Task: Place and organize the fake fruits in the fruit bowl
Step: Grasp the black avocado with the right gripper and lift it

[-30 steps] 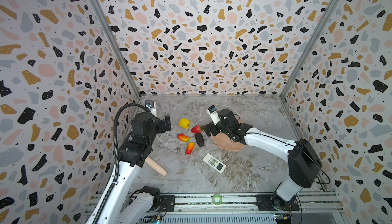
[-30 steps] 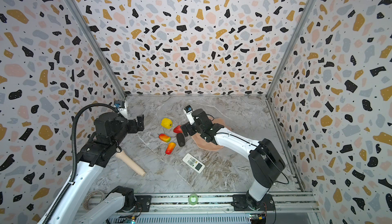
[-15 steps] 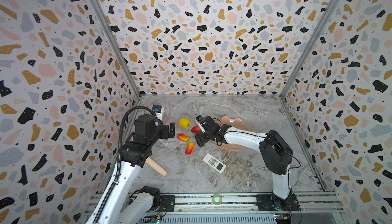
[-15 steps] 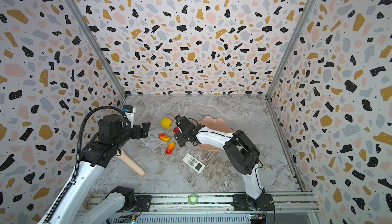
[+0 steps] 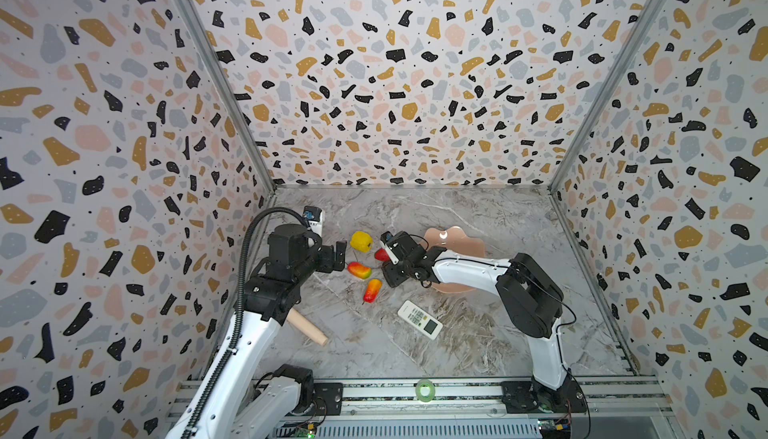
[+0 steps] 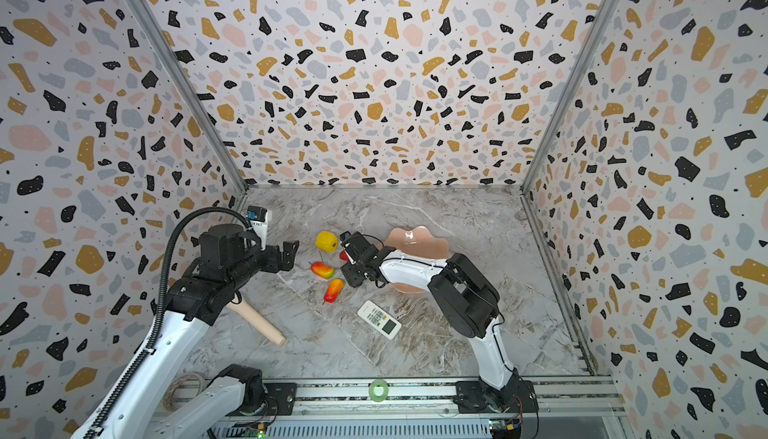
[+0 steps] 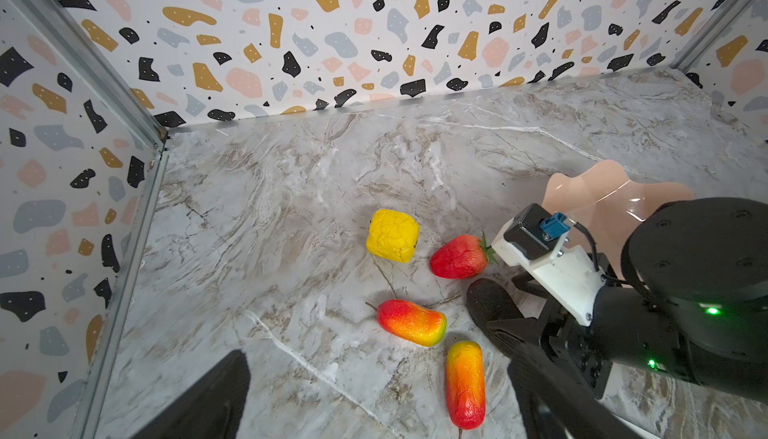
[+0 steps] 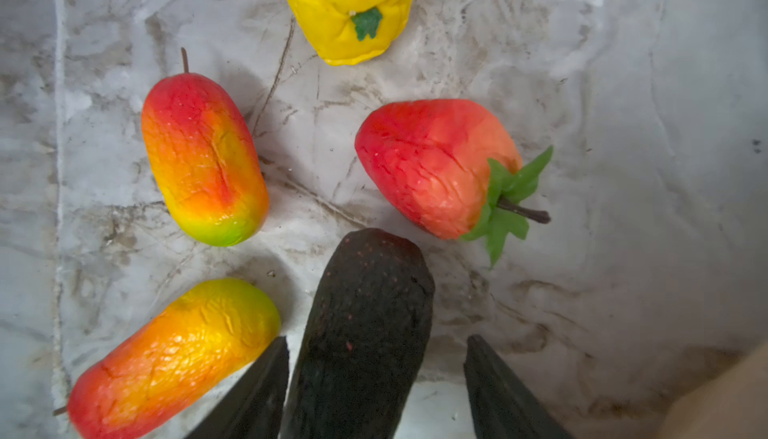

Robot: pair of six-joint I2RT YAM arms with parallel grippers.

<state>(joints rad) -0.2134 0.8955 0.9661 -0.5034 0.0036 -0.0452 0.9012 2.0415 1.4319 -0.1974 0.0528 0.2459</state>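
Black fruit (image 8: 361, 324) lies on the counter (image 8: 623, 125), outside the bowl (image 5: 461, 241), between half-wide right fingers (image 8: 253, 395); one-sided contact could squirt it against the mango (image 8: 174, 358). Left fingers (image 7: 208, 399) wide, empty.

1. Lumpy yellow fruit (image 7: 392, 235): plastic with a wrinkled skin and a soft sheen.
2. Strawberry (image 8: 432, 167): creased red plastic, faintly shiny; its leaves are smooth green plastic.
3. In a top view, near the centre of the frame, the upper mango (image 5: 359, 270) and the lower mango (image 5: 372, 290): finely crinkled plastic, glossy with highlights.
4. Blackish oval (image 8: 365, 324): matt, grainy and rough-looking.
5. Fruit bowl (image 5: 457, 237): smooth, glossy peach surface with bright reflections.
6. Remote control (image 5: 419, 319), lower centre: smooth white plastic.
7. Cylinder (image 5: 307, 327), lower left: pale bare wood, matt.
8. Tabletop (image 5: 478, 341): marble-patterned, smooth, slight sheen.
9. Corner post (image 7: 83, 57): brushed grey metal.
10. Walls (image 5: 395, 63): matt terrazzo print.
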